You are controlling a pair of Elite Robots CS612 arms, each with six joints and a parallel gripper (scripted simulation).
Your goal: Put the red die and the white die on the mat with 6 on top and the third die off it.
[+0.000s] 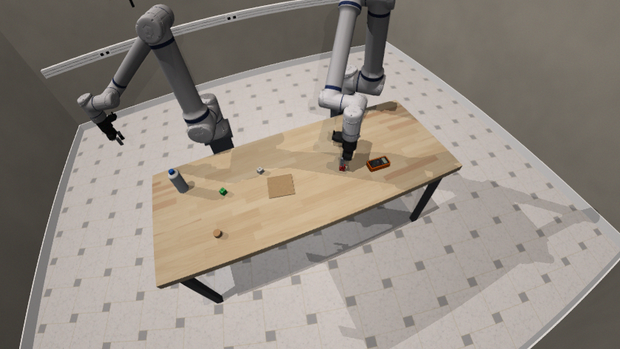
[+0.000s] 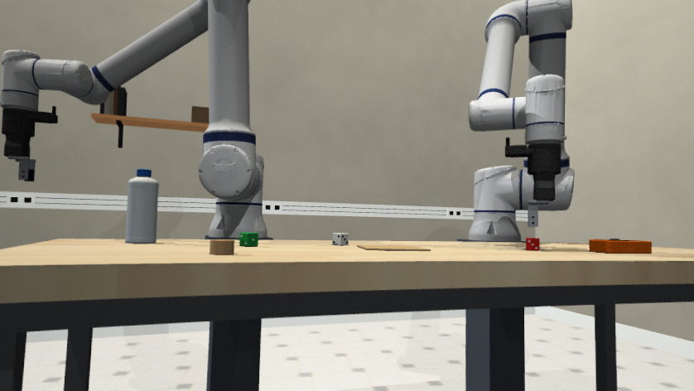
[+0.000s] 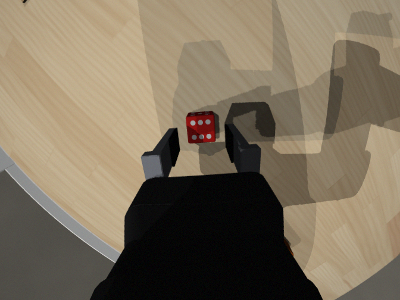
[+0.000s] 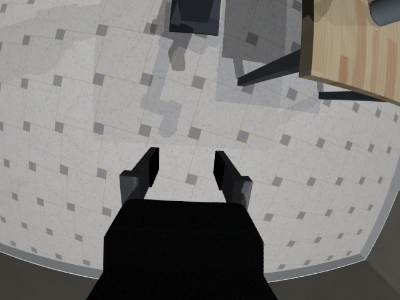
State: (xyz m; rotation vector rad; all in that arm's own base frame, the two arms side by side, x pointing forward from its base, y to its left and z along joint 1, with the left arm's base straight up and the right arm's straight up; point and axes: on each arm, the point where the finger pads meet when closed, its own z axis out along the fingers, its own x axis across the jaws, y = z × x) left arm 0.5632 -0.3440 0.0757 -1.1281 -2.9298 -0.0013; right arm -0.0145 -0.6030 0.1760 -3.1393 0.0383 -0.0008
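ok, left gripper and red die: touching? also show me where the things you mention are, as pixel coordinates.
Apart. The left wrist view shows table between the red die (image 1: 342, 168) (image 2: 532, 243) (image 3: 200, 129) and both fingers of the left gripper (image 1: 342, 163) (image 2: 532, 226) (image 3: 202, 137).
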